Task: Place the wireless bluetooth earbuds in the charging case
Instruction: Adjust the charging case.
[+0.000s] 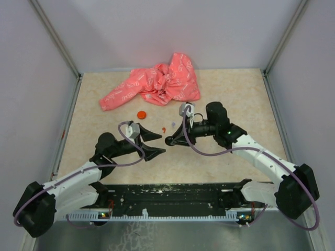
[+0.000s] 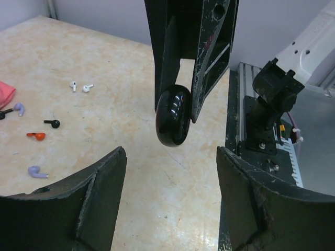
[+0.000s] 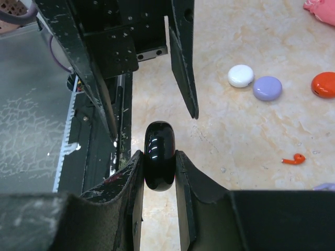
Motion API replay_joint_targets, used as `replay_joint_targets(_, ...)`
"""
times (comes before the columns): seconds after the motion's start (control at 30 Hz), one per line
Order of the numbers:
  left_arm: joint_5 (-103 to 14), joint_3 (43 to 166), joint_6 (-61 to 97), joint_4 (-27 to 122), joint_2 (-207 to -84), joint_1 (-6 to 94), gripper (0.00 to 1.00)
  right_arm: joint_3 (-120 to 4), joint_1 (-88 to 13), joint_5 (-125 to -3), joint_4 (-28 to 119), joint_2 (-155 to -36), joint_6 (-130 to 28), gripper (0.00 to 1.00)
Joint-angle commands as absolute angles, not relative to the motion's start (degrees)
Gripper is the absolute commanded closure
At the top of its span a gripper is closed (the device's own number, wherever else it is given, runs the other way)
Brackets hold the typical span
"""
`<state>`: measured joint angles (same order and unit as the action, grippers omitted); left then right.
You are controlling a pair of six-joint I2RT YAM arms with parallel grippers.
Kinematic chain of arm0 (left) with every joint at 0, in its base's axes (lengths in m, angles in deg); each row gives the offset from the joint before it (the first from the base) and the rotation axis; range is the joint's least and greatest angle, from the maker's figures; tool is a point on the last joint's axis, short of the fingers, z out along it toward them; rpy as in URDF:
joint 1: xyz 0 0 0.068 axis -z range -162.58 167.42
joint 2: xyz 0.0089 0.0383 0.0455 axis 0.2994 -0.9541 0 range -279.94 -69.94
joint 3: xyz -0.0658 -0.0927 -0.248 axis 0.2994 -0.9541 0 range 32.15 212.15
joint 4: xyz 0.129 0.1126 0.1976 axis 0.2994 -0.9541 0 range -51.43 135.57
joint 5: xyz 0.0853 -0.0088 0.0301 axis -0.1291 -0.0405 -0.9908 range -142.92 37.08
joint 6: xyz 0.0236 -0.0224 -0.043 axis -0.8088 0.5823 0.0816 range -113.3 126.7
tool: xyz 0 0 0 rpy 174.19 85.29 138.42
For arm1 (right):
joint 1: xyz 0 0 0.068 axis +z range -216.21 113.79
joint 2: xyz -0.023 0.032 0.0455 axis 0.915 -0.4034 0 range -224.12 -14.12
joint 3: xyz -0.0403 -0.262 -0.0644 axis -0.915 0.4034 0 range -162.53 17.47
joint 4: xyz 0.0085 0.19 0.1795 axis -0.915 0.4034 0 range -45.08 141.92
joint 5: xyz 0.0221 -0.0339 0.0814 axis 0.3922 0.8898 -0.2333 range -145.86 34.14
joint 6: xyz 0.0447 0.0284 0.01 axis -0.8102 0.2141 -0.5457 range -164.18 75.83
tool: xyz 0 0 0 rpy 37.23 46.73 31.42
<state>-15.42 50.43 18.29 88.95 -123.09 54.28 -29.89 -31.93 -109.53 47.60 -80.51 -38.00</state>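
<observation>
Red charging case lies flat on the bench, left of centre toward the far edge, just short of the pink cloth. White disc and lavender disc lie side by side close to it. One red earbud lies loose near the bench centre, apart from its case; a second red one not made out. A black earbud and white and lavender buds are scattered around it. What is actually in hand is a black case, held clear of the bench over its middle, toward the near edge. Right gripper is clamped on it, pads on the two flat faces, the disc standing on edge with its free half proud of the fingers. Left gripper is spread wide, jaws just short of that free half, touching nothing as far as shows. Reads as a handover, or a two-handed hold to work the lid, but that is judgement only; no seam visible. To do it well: bring the left jaws square onto the exposed half, clear of the right fingers. Close gently, since the glossy shell could squirt out, and the right should hold until the left has a firm seat. Red set lies untouched.
</observation>
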Motion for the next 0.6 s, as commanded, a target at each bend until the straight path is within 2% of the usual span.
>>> replay_joint_targets(0.0,-10.2,52.7,18.1,92.1,-125.5,53.9,0.28,-33.2,-30.4,-110.7,45.2,-79.4,-34.9,1.0)
replay_joint_targets(0.43,-6.2,52.2,18.5,93.7,-126.8,54.0,0.49,-35.1,-26.8,-110.5,46.6,-83.4,-32.6,1.0)
replay_joint_targets(0.5,-6.0,52.2,18.5,93.9,-127.1,54.0,0.57,-35.5,-26.5,-110.8,47.1,-83.8,-32.1,1.0)
replay_joint_targets(0.57,-5.9,52.3,18.7,94.1,-127.2,54.0,0.73,-35.9,-26.2,-111.1,48.0,-84.3,-31.5,1.0)
